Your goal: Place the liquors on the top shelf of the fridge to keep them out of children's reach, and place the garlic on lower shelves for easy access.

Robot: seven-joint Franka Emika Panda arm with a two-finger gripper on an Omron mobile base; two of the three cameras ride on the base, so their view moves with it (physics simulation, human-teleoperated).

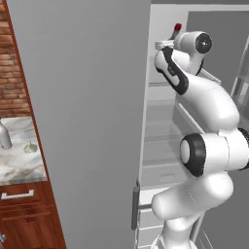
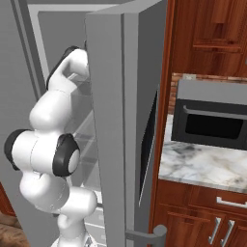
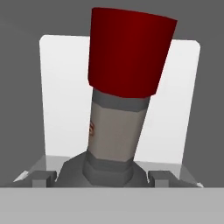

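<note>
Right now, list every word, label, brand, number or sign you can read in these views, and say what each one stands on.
No text can be read.
Red-capped bottle: a small red mark at the left edge of its neck, too blurred and cut off to read.
Microwave: plain front, no lettering visible.
Fridge door: plain grey, no label or sign.

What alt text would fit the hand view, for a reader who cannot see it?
A grey bottle with a red cap stands close before the camera, in front of a white panel on a grey background.
</note>
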